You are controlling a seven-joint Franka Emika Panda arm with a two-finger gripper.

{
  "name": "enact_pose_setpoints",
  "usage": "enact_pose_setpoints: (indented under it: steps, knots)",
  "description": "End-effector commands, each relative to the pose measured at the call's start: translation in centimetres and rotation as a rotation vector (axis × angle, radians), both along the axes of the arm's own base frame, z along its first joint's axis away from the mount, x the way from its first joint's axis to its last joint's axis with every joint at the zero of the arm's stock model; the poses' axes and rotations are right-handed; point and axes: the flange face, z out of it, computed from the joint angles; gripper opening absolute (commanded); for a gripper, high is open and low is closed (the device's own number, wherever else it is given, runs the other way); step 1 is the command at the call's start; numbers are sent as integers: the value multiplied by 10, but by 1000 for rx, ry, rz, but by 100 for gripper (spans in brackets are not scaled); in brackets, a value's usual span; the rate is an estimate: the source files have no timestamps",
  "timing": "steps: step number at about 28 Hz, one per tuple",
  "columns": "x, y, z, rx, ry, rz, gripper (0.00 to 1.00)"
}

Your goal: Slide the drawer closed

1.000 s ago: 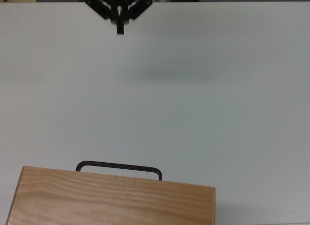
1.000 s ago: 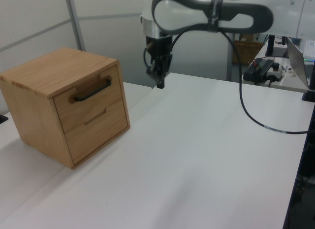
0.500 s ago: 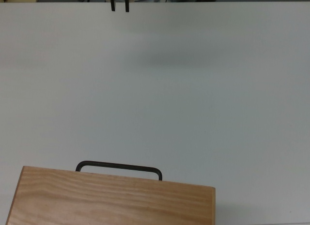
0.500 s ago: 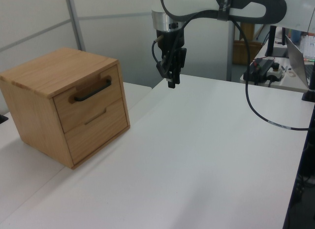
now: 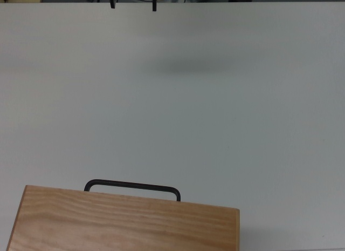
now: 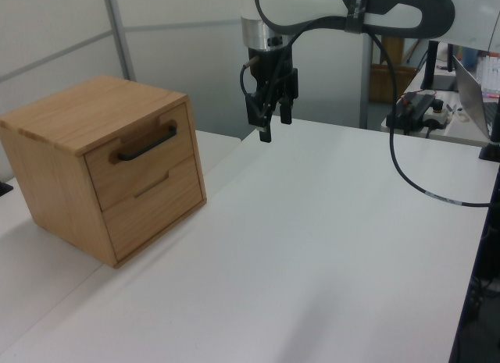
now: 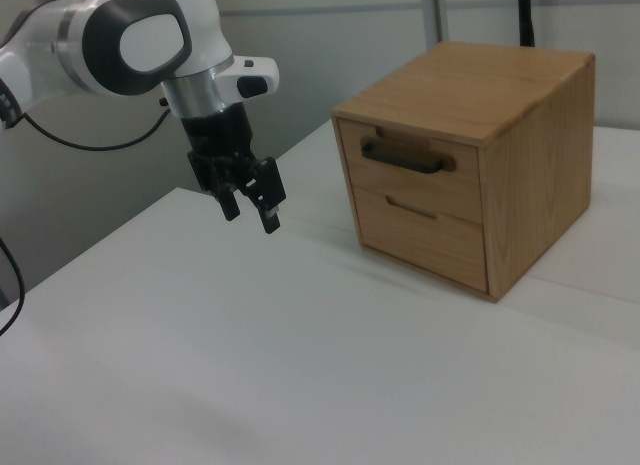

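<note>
Jaws stand apart and empty, the gripper [image 6: 274, 129] hanging above the table [image 6: 328, 246] well clear of the drawer [image 6: 141, 154]. Drawer sits uppermost in the cabinet [image 6: 58, 176], toward the left view's left of the gripper; its front looks nearly flush. Its handle [image 6: 147, 144] runs level across the front, facing the gripper's side.

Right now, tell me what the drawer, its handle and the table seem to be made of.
The drawer: light wood, matte, with visible grain. Its handle: thin black bar, probably painted metal. The table: smooth, matte white surface, likely laminate, though the look leaves that open.
</note>
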Motion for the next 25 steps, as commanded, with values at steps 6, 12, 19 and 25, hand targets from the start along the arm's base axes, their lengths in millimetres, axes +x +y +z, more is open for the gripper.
enact_pose_setpoints:
  steps: [6, 12, 19, 25]
  knots:
    - [-7, 1, 1, 4, 19, -15, 100]
    - [-7, 2, 1, 4, 19, -15, 100]
    - [-7, -1, 1, 4, 19, -20, 100]
    - [-7, -2, 2, 4, 16, -14, 100]
